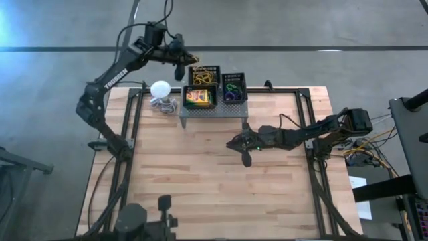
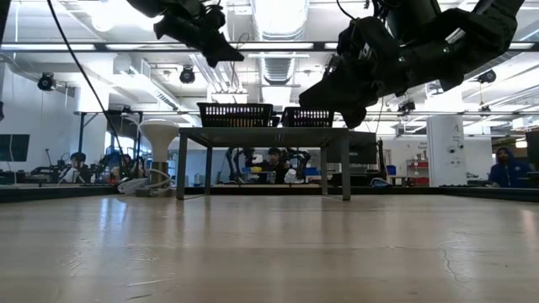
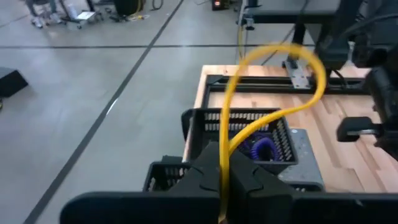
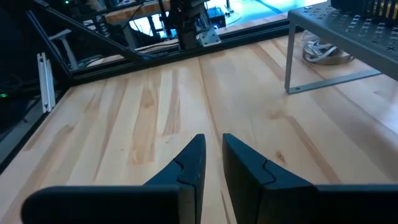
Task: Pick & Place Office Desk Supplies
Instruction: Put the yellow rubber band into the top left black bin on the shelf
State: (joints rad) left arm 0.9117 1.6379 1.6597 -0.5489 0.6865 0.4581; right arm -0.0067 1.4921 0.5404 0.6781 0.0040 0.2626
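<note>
My left gripper [image 1: 183,61] is up over the table's far edge, by the far-left black mesh tray [image 1: 204,75] of yellow rubber bands, and is shut on one yellow rubber band [image 3: 273,81]. Three mesh trays stand on the grey perforated stand [image 1: 221,110]: the bands' tray, one with yellow-and-green boxes [image 1: 198,98], and one with purple and blue rings [image 1: 234,87], which also show in the left wrist view [image 3: 261,146]. My right gripper [image 4: 213,149] hovers empty over the bare table near the stand, its fingers a narrow gap apart. My left gripper pinches one end of the rubber band's loop [image 3: 222,163] between its two fingers [image 3: 199,177]. The rest of the loop stands out past the fingertips, open and slack, lifted clear above the trays.
A white ball-shaped object with a coiled cord [image 1: 160,89] sits left of the stand. The stand's leg [image 4: 289,62] is close to my right gripper. The wooden table [image 1: 200,187] is bare toward its near edge. People sit in the room beyond [image 2: 274,160].
</note>
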